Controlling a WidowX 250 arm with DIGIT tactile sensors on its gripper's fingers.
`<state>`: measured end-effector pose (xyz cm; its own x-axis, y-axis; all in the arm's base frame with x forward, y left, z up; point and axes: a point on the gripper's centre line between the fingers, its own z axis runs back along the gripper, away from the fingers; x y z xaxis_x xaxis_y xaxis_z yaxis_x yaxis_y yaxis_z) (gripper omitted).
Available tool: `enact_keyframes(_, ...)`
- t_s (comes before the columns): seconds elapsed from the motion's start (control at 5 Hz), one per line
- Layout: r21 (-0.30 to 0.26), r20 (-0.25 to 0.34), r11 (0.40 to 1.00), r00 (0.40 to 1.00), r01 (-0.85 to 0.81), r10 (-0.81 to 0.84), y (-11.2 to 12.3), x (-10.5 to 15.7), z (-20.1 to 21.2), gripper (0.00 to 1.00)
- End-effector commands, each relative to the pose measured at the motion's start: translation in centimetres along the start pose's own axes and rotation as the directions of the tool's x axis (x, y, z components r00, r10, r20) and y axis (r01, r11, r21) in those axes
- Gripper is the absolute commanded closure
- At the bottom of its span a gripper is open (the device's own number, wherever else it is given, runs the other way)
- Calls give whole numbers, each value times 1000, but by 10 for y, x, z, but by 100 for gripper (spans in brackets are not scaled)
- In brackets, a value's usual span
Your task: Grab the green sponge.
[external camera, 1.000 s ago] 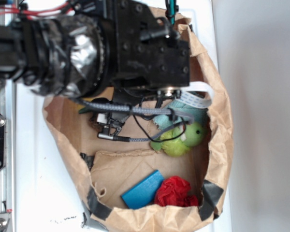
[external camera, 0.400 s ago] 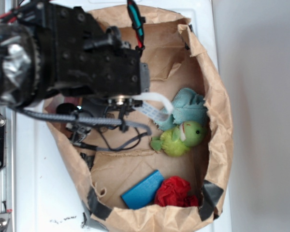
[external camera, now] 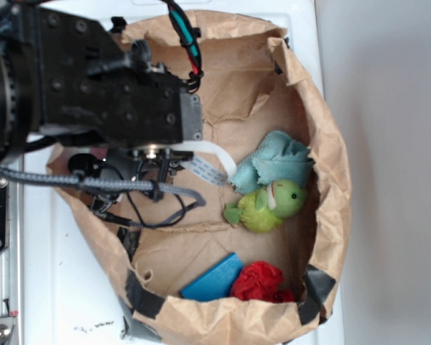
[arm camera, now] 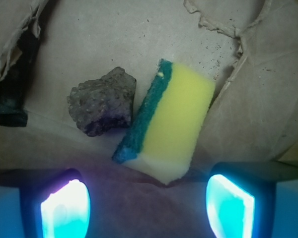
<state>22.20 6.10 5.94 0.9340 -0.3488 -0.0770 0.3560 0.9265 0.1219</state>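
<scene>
Over the brown paper bag [external camera: 330, 165] the arm [external camera: 86, 86] covers its left half; gripper [arm camera: 146, 208] spread wide, nothing held; green sponge [arm camera: 164, 124] on the bag floor between the fingers [arm camera: 64, 208], touching a dark lumpy rock [arm camera: 102, 106]; bag also holds teal cloth [external camera: 276, 159], lime plush toy [external camera: 269, 205], blue block [external camera: 212, 280], red cloth [external camera: 258, 280].

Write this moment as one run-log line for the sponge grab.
phase: approach | gripper: open, nothing held | green sponge: on bag floor, ahead between fingers | dark rock: beside sponge

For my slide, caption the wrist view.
Open gripper above the green sponge, beside a dark rock.
</scene>
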Motion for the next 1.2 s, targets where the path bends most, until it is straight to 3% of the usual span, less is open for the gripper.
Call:
enact_keyframes(0.0,43,34,998,999,-39,38,11,14,9,0)
enact_keyframes(1.0,101,123,995,992,8,-21,-14,15,-17,0)
